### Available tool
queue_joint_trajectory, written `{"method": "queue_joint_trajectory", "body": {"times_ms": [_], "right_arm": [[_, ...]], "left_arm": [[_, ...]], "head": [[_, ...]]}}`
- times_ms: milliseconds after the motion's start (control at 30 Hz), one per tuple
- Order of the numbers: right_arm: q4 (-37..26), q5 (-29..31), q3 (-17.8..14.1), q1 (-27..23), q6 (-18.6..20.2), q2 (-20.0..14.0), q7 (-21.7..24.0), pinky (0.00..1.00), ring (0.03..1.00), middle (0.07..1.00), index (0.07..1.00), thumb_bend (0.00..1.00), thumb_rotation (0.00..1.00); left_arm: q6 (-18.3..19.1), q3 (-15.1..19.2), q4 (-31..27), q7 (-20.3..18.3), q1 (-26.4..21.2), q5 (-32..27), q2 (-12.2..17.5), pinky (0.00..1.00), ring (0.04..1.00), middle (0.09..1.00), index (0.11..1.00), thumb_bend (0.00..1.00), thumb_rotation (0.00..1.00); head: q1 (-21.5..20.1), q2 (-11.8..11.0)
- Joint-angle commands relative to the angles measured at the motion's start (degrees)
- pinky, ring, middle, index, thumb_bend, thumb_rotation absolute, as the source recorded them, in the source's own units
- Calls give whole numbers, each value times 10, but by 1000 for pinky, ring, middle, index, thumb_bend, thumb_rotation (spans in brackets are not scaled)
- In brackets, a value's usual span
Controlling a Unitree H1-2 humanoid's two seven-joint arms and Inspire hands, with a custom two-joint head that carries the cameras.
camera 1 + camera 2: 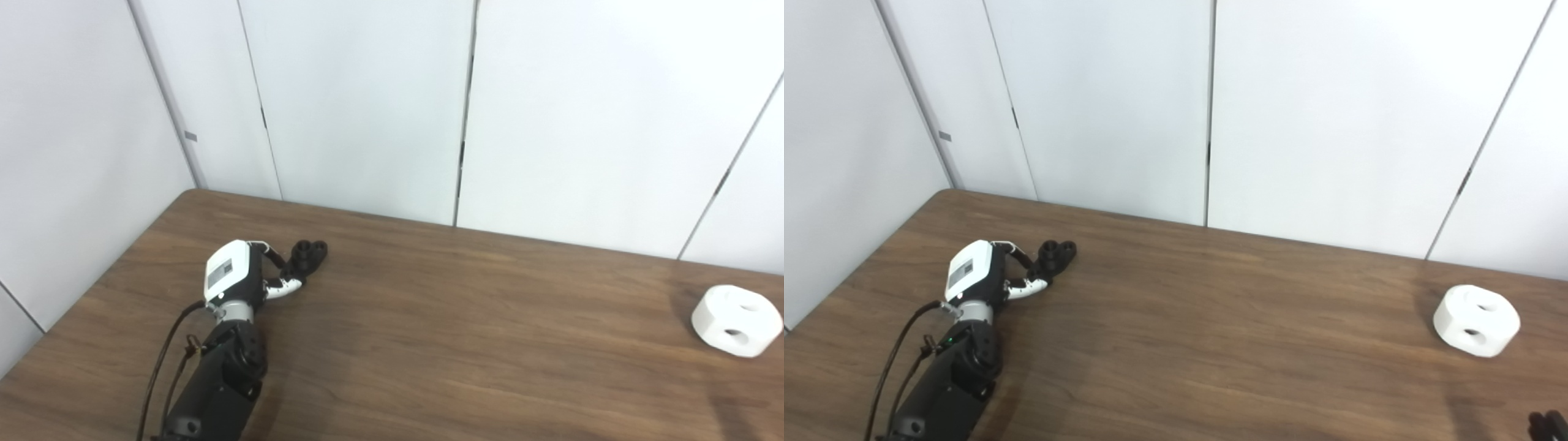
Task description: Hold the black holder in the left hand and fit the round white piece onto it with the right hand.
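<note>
Two task parts: the black holder at the left hand, the white piece on the desk (429, 318), well apart, at opposite sides
Black holder (309, 255): at the left hand's fingertips, at the left, with two round sockets facing up at its far end
Round white piece (737, 320): on the desk near the right edge, resting alone, with two holes showing
Left hand (245, 274): at the near end of the black holder, fingers (283, 289) curled toward it; whether they have closed on it or only touch it cannot be told
Right hand (1548, 424): only a dark tip shows at the bottom right corner of the right eye view; open or closed cannot be told
Step in hand: judged to be the first, picking up the black holder with the left hand; whether the hand already has hold of it cannot be told
Progress: early; the fitting has not begun
Next move calls for: a sure hold on the holder and bringing it toward the middle; after that the right hand must reach the white piece
</note>
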Motion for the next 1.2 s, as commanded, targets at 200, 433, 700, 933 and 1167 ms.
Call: {"method": "queue_joint_trajectory", "body": {"times_ms": [200,433,700,933,1167], "right_arm": [[24,5,6,16,21,5,0,1000,979,964,989,748,999],[21,9,8,16,24,6,3,1000,975,966,992,742,996],[7,5,10,20,40,9,1,1000,975,959,987,754,996],[-12,-3,11,19,60,14,-3,1000,972,936,979,711,1000],[-21,-15,11,16,66,22,-8,1000,983,919,978,657,1000]], "left_arm": [[-22,-1,-21,-1,-7,-19,9,838,882,814,489,513,49],[-20,-16,-60,-36,9,-33,3,762,872,816,490,511,50],[-12,-49,-141,-106,49,-46,2,762,897,846,490,508,53],[-27,-86,-220,-163,94,-47,4,790,912,858,491,505,51],[-49,-125,-282,-197,138,-44,2,806,914,861,492,505,52]], "head": [[-2,3],[-8,8],[-19,16],[-42,38],[-72,67]]}}
